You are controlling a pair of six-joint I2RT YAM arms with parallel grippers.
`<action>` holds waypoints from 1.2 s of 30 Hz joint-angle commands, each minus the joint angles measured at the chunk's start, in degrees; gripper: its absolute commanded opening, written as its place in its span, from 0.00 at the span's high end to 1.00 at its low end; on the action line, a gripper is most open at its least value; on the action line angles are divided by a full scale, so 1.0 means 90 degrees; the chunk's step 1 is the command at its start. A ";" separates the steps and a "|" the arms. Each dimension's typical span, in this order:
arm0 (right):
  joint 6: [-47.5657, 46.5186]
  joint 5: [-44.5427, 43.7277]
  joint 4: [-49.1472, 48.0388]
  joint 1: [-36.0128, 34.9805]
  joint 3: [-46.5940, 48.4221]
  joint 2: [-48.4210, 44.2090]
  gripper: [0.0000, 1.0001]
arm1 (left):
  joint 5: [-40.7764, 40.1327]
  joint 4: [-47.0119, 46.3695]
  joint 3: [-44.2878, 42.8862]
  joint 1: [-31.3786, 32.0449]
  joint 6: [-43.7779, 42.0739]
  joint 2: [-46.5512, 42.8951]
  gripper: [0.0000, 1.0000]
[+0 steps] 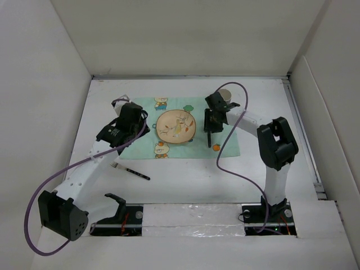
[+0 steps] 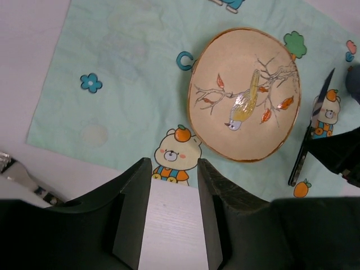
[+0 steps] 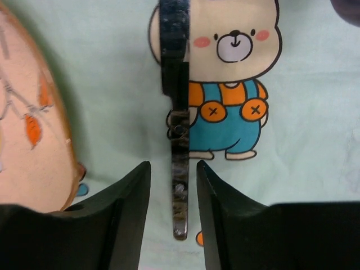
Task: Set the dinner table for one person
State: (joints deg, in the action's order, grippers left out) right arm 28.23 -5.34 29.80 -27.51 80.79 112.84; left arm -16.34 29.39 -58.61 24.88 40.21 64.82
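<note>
The white dinner table (image 1: 185, 185) carries a mint-green placemat (image 1: 145, 112) with a tan bird-painted plate (image 1: 175, 126) in its middle. A dark knife (image 1: 209, 139) lies on the mat right of the plate. My right gripper (image 1: 208, 125) hovers over it, open, with the knife handle (image 3: 180, 169) between the jaws and untouched. My left gripper (image 1: 140, 130) is open and empty above the mat's left part, with the plate (image 2: 244, 94) ahead of it. A fork (image 1: 130, 170) lies on the bare table near the mat's front left corner.
A pale cup (image 1: 225, 95) stands at the mat's far right corner, just behind my right gripper. White walls enclose the table on the left, back and right. The fork's tines (image 2: 17, 173) show at the left edge of the left wrist view.
</note>
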 commanded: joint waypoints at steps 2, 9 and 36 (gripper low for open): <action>-0.0206 0.0368 -0.0167 -0.0127 0.0018 -0.1041 0.48 | -0.0411 0.1264 0.0096 -0.0031 0.1205 -0.0258 0.64; -0.0383 0.0877 -0.0283 -0.0498 -0.0928 -0.3109 0.42 | 0.0554 0.2086 0.1257 -0.0031 0.2592 -0.0863 0.63; -0.0783 0.2420 -0.0460 -0.0909 -0.2522 -0.5691 0.42 | -0.0587 0.2468 0.1552 -0.0031 0.4488 0.1039 0.52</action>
State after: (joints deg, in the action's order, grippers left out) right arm 22.22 14.57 26.55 -35.24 57.06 63.72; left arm -16.51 50.87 -42.17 24.73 77.87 72.49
